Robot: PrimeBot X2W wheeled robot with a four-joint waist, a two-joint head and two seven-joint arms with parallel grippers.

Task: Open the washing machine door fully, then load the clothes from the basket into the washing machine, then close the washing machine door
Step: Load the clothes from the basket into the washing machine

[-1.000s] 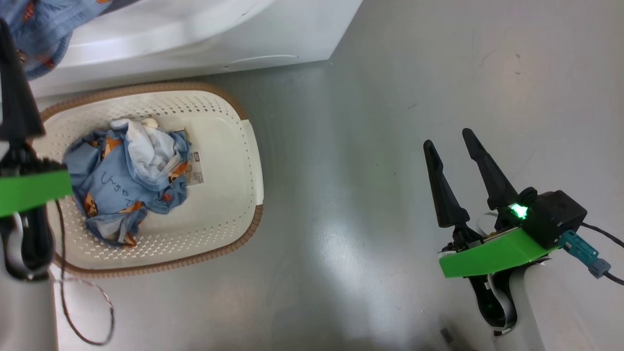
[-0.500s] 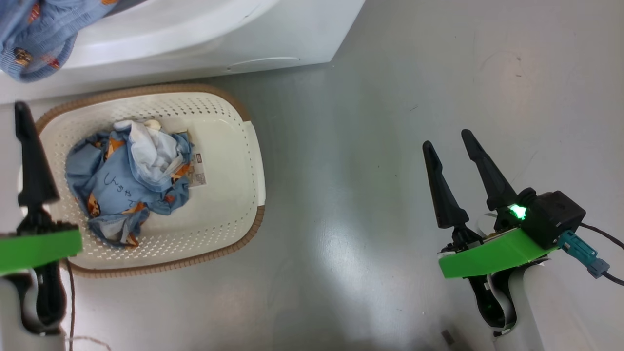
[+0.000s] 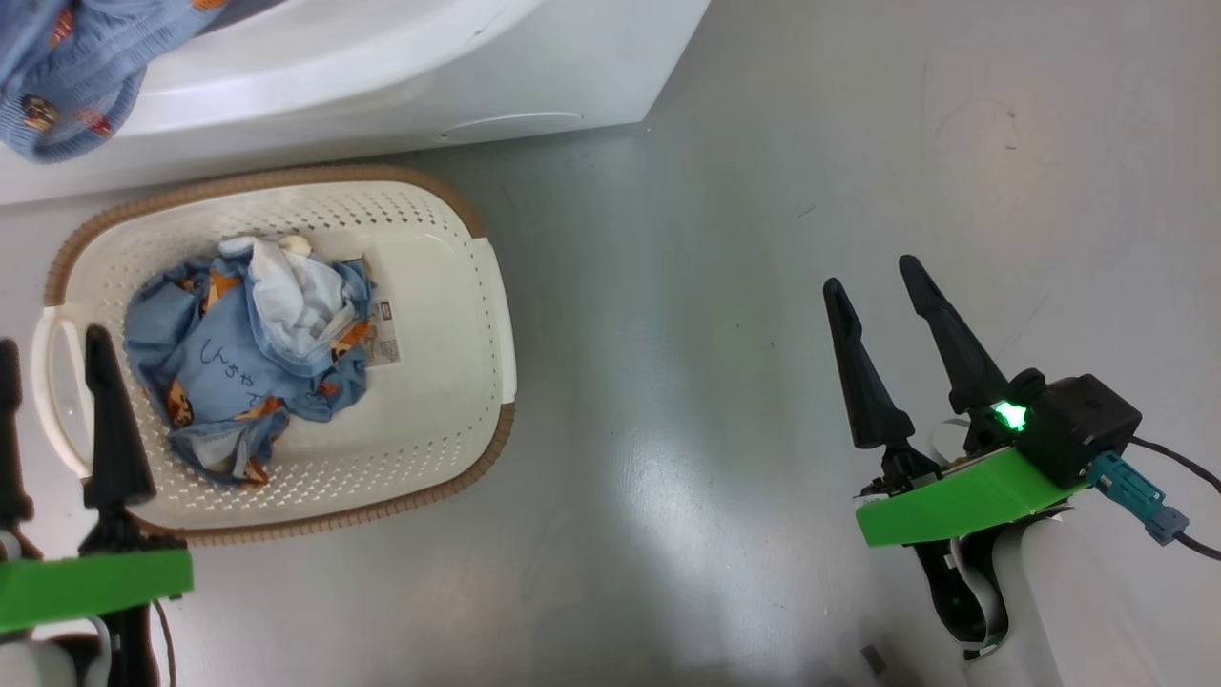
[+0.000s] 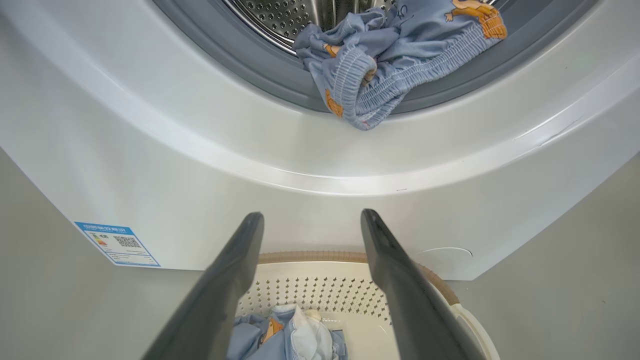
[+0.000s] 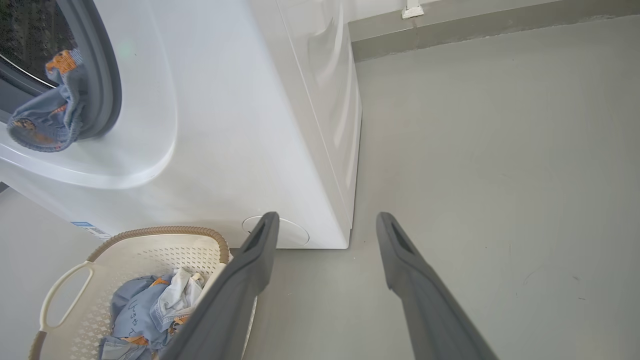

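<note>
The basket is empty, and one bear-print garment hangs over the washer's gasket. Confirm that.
Wrong on the basket: it is not empty. The head view shows crumpled bear-print clothes lying in it. One garment does hang over the gasket.

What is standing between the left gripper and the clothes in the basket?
Nothing visible. The left gripper hovers open by the handle of the basket, and the clothes lie uncovered inside it. Another garment hangs over the gasket of the washing machine, well off that path.
</note>
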